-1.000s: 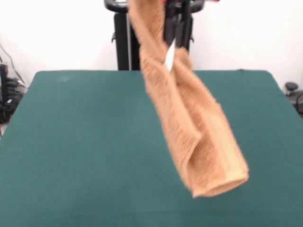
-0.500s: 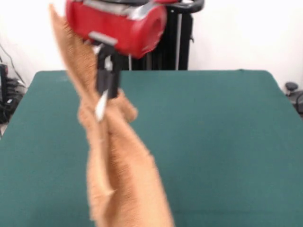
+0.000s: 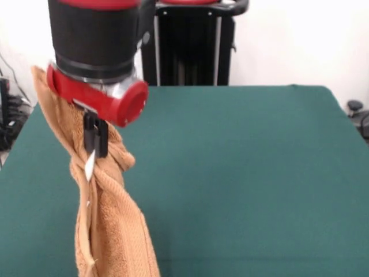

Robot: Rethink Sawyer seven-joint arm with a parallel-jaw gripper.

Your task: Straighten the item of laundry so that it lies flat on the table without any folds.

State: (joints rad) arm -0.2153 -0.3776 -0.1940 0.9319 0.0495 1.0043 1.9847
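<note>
The orange-tan terry towel [image 3: 109, 231] hangs in a twisted column at the left of the front view, reaching from beside the arm down past the picture's bottom edge. Its white tag [image 3: 89, 166] shows near the pinch point. My gripper [image 3: 95, 151] is shut on the towel's upper part and holds it above the green table [image 3: 242, 173]. The red and black arm fills the upper left and the towel's top corner shows to the left of its red part.
The robot's black pedestal [image 3: 193, 46] stands behind the table's far edge. Cables and dark gear lie off the table's left side [image 3: 8, 115] and a dark object off its right side [image 3: 357, 112].
The arm has swung the towel from the middle right to the left and has come lower and nearer the camera. The towel's hanging end has moved left and down past the bottom edge.
</note>
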